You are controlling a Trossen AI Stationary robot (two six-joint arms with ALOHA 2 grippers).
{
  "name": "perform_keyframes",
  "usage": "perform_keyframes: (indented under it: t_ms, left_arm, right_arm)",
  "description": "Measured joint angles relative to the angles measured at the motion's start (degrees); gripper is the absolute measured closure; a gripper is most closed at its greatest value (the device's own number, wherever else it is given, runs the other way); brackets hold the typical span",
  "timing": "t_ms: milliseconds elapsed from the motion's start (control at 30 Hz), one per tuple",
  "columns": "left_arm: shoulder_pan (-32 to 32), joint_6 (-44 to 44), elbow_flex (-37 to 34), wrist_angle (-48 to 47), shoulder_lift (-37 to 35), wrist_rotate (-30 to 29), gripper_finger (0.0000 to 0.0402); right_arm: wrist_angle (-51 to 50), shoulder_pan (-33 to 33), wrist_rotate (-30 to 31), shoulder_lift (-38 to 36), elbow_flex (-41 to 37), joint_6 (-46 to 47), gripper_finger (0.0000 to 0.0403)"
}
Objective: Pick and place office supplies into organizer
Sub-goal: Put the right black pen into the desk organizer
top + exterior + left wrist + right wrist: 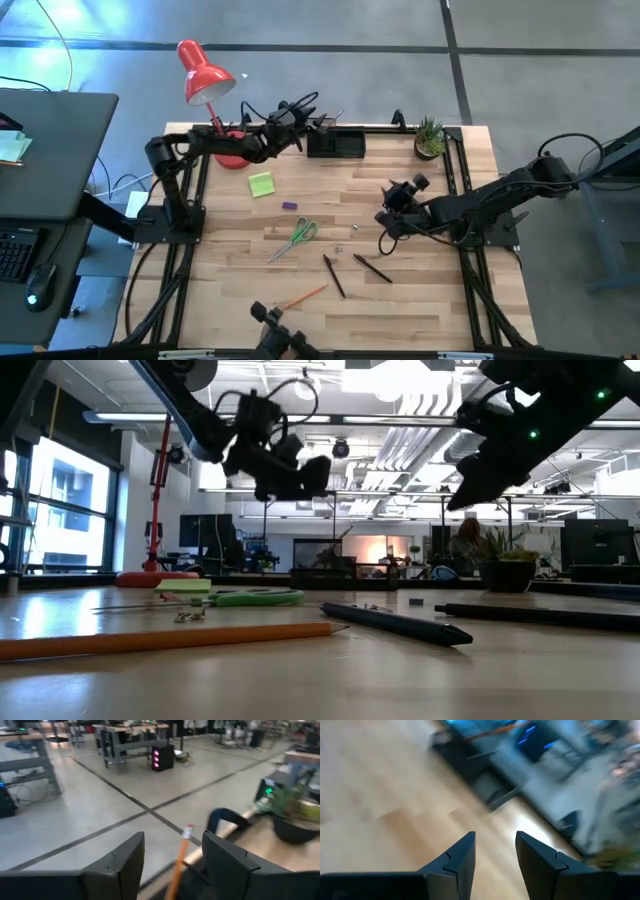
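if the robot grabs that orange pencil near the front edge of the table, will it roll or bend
The orange pencil looks like a slim, straight wooden stick, so probably stiff and light. It lies flat on the smooth table, so a nudge could well roll it. Narrow as it looks, it may slip from the gripper.

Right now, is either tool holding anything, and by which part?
Nothing is held. The left tool stands open at the organizer, an orange pencil loose between its fingers. The right tool is open and empty.
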Motion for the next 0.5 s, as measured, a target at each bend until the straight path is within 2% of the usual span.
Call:
perform_keyframes:
  t_ms: [267, 500]
  left_arm:
    - [-8.75, 4.01, 0.04, -14.15, -9.29, -0.25, 0.0224]
    - [-17.62, 3.92, 0.03, -28.25, -14.16, -0.27, 0.0244]
  right_arm:
    - [0.55, 0.17, -28.26, 0.00, 0.01, -2.99, 0.0269]
    - [8.00, 0.50, -42.99, 0.00, 0.02, -4.74, 0.0269]
